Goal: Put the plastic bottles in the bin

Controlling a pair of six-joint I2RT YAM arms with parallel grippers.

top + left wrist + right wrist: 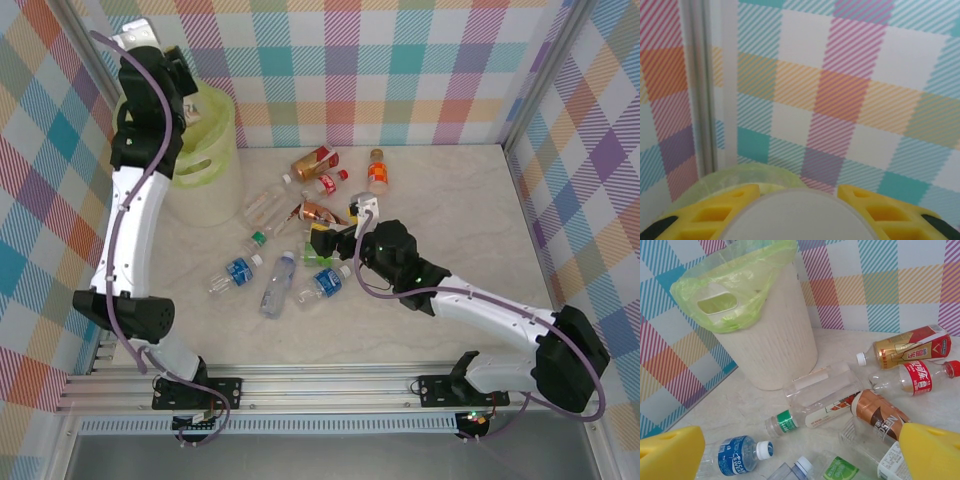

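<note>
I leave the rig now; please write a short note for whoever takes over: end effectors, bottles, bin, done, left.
Left end effector: shut on a pale bottle, raised above the bin, not yet released.
Right end effector: open, low over the loose bottles, holding nothing.
Done: cannot tell; the bin's inside is hidden.
Left: release it, then bin the ten or so lying on the table.

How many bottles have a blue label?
2. One blue-label bottle lies left of the clear bottle, the other right of it. More may hide under the right gripper.
</note>
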